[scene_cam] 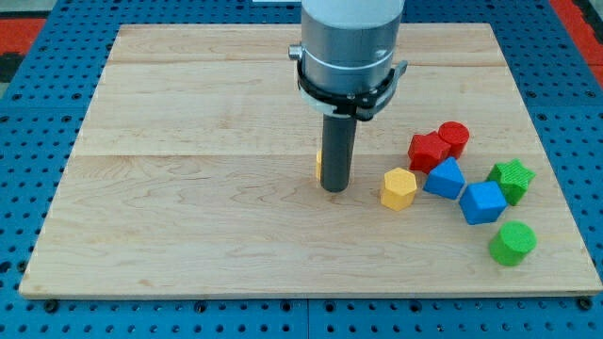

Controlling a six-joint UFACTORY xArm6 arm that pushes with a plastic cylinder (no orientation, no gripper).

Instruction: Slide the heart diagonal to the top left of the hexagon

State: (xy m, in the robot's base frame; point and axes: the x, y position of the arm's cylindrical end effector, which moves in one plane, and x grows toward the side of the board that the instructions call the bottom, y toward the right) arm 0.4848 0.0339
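My tip [334,188] rests on the wooden board near its middle. A sliver of a yellow block [319,166], probably the heart, shows just behind the rod on its left side; most of it is hidden, so its shape cannot be made out. The yellow hexagon [399,188] lies a short way to the view's right of my tip, apart from it.
To the view's right of the hexagon lie a red star-like block [429,151], a red cylinder [454,138], a blue triangular block [445,177], a blue cube-like block [482,201], a green star [512,179] and a green cylinder [513,243]. The board [188,188] ends near the view's bottom.
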